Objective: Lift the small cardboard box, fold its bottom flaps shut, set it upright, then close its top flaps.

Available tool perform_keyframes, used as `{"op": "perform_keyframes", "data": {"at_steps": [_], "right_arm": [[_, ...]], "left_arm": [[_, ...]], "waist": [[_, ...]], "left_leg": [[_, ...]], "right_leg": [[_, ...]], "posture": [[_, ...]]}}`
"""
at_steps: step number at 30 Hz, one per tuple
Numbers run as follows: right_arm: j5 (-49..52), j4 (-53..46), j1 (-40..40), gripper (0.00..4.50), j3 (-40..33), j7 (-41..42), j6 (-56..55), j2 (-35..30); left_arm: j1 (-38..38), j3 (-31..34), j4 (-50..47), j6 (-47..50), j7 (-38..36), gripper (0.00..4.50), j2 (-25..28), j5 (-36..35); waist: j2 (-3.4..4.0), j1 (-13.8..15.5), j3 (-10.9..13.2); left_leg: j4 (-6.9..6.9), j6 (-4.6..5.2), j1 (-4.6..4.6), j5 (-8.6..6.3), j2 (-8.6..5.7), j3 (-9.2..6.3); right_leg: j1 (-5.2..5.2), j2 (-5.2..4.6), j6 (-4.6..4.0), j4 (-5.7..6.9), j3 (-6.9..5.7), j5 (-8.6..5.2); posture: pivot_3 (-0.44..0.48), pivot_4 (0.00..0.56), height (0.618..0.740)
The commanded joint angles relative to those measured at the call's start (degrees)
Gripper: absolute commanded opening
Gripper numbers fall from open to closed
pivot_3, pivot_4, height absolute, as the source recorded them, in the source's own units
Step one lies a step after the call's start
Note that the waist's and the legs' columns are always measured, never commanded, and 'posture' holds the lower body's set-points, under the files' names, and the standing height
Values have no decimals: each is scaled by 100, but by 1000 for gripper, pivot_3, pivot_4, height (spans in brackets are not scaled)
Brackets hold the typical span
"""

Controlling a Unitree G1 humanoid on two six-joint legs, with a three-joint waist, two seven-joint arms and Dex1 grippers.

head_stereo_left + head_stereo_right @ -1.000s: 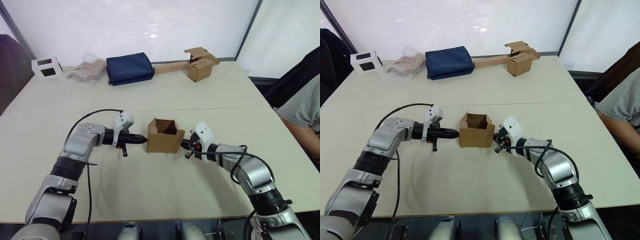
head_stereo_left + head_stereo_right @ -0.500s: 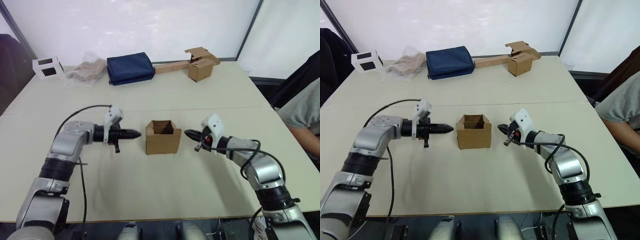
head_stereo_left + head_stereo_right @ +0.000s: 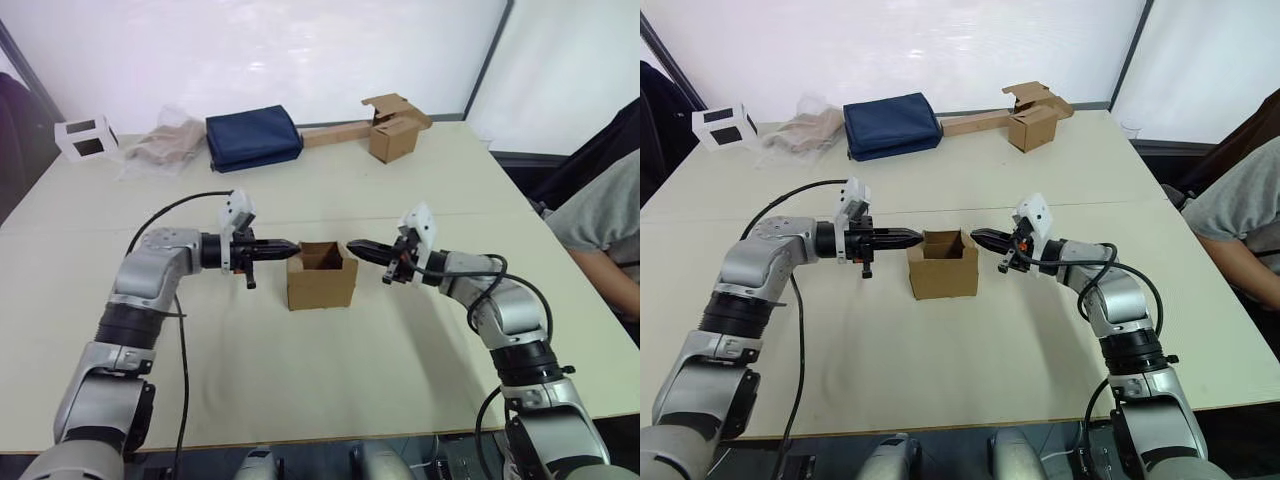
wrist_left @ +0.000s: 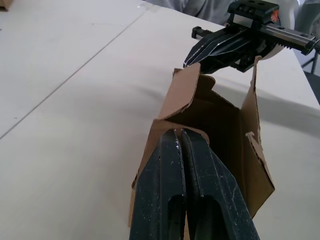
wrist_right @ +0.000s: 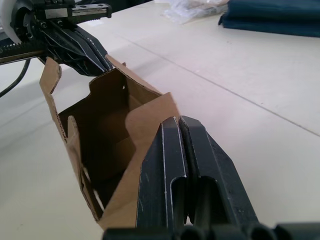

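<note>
the small cardboard box point(image 3: 321, 279) stands upright near the middle of the smooth, pale desk point(image 3: 330, 190), its open end facing up. it is plain brown corrugated board, roughly cube-shaped, and the top flaps point(image 5: 60, 82) stand up around the opening, some with notched corners and a wavy cut edge. the left gripper point(image 3: 290, 245), with two tapered black fingers pressed flat together with no gap, points at the box's left top flap, its tip at the flap's upper edge. the right gripper point(image 3: 353, 245), likewise closed on nothing, points in from the opposite side with its tip at the right top flap. far back on the desk lie a soft navy blue bag point(image 3: 253, 138), a crinkled clear plastic bag point(image 3: 163, 146), a white cube frame point(image 3: 85, 137), and another brown box joined to a long cardboard strip point(image 3: 385, 131).
</note>
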Motion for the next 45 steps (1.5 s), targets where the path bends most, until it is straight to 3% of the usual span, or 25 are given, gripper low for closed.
{"op": "perform_keyframes", "data": {"at_steps": [1, 6, 14, 22, 26, 32, 37, 45], "right_arm": [[-135, 43, 62, 0, 242, 212, -148, 23], [-669, 394, 123, 0, 800, 331, -483, 92], [-961, 510, 41, 0, 911, 538, -758, -47], [-300, -163, -101, 0, 338, 266, -211, 153], [403, -1082, -140, 0, -247, -61, 469, 133], [1245, -2463, 58, 0, -710, -548, 1446, -47], [1279, -3172, 550, 0, -142, -521, 1726, -253], [920, -2928, 662, 0, 443, -834, 1393, 68]], "left_arm": [[198, -206, -250, -70, 71, 83, 19, 170], [514, -508, -23, -736, 177, 83, 73, 666], [599, -217, -243, -568, 480, 83, -144, 415], [437, 204, -586, -49, 606, 83, -135, -96], [27, 624, -439, 348, 595, 83, -58, -543], [-630, 616, 504, 76, 436, 83, 67, -345], [-1114, 239, 1919, -852, 271, 83, -288, 239], [-1770, 80, 3732, -2019, 83, 83, -935, 818]], "waist": [[0, 0, 0], [6, 0, -14], [15, 8, -39], [15, 13, -37], [14, 16, -34], [15, 7, -35], [15, 32, -34], [10, 3, -32]], "left_leg": [[0, 0, 0, 0, 0, 0], [1, 1, 6, -1, 0, 2], [-18, 10, 97, -6, 0, 1], [-20, 11, 90, -6, 1, 0], [-14, 9, 51, -5, 1, -1], [-3, 6, 12, -3, 0, -7], [-2, 5, 11, -3, -1, -7], [-3, 5, 4, -3, -3, -5]], "right_leg": [[1, -1, 0, 0, 1, 0], [5, -1, 0, 0, 2, 0], [97, 0, 1, -20, 2, -1], [90, -1, 1, -23, 2, -1], [54, -2, 0, -17, 1, -1], [16, -2, 0, -4, -6, 0], [16, -1, 0, -5, -7, -1], [8, 0, 0, -6, -6, -1]], "posture": [[0, 150, 740], [0, 150, 740], [0, 150, 740], [0, 150, 740], [0, 150, 740], [0, 150, 740], [0, 150, 740], [0, 150, 740]]}}
